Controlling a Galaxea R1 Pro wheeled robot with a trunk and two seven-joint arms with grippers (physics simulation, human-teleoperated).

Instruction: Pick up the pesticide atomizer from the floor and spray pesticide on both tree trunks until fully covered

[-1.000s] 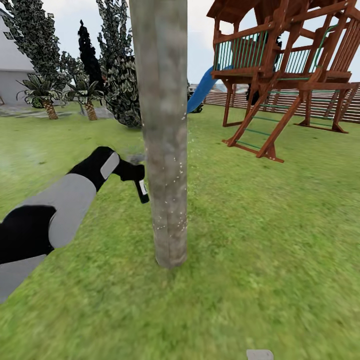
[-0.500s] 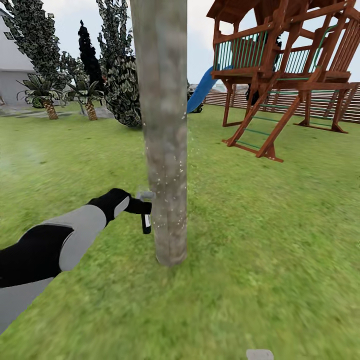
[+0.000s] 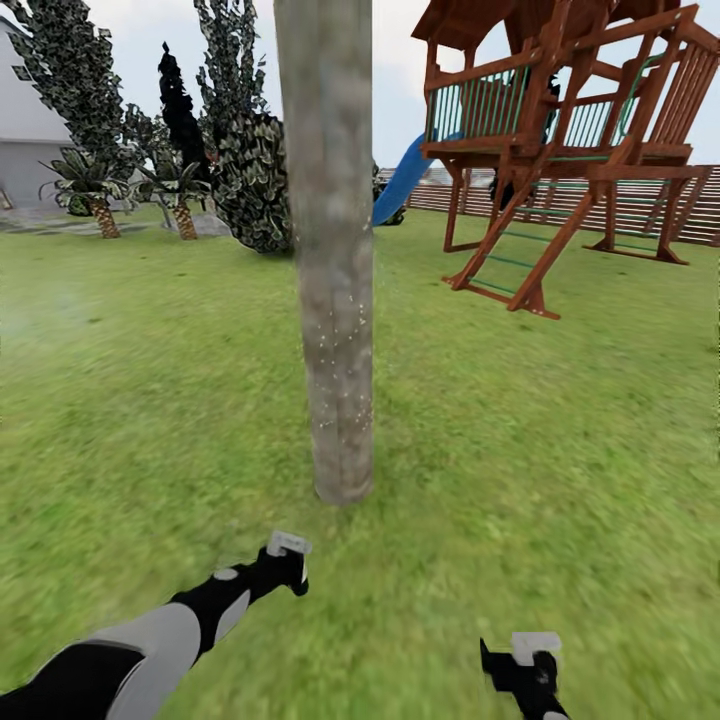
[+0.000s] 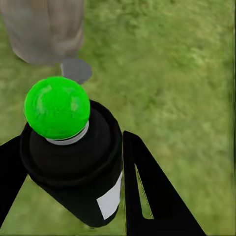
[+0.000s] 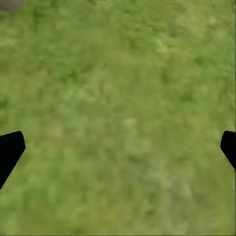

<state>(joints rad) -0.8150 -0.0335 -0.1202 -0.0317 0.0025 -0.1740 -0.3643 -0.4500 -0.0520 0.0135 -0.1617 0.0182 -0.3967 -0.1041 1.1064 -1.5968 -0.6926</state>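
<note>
Head view, left arm (image 3: 150, 650) low, jaws apparently clamping pesticide atomizer (image 4: 78, 162)

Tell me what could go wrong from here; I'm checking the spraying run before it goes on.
1. The left end effector hangs low over the grass, short of the tree trunk, so spray fired now would likely miss the bark.
2. White specks show on just one stretch of the trunk; the rest may stay uncovered.
3. The spray bottle sits between two narrow fingers; a quick swing might shift it.
</note>
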